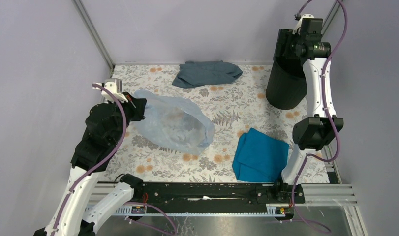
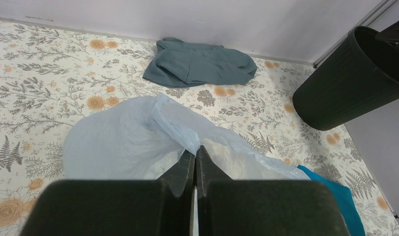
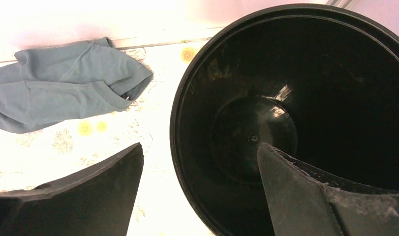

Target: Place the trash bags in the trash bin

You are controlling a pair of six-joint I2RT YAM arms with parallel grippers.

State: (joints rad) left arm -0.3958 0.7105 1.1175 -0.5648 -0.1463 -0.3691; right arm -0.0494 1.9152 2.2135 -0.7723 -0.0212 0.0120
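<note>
The trash bag (image 1: 175, 123), a pale blue translucent film, hangs from my left gripper over the floral table at centre left. My left gripper (image 1: 138, 104) is shut on its upper left edge. In the left wrist view a fold of the bag (image 2: 118, 137) is pinched between the closed fingertips of the left gripper (image 2: 196, 148). The black trash bin (image 1: 286, 83) stands upright at the back right. My right gripper (image 3: 199, 145) hangs open over the bin's (image 3: 295, 73) left rim, one finger outside and one inside. Neither finger touches the rim. The bin's inside shows bare.
A dull grey-blue cloth (image 1: 207, 73) lies bunched against the back wall, left of the bin. A bright teal cloth (image 1: 260, 155) sits folded at the front right, near the right arm's base. Purple walls close in the left, back and right sides.
</note>
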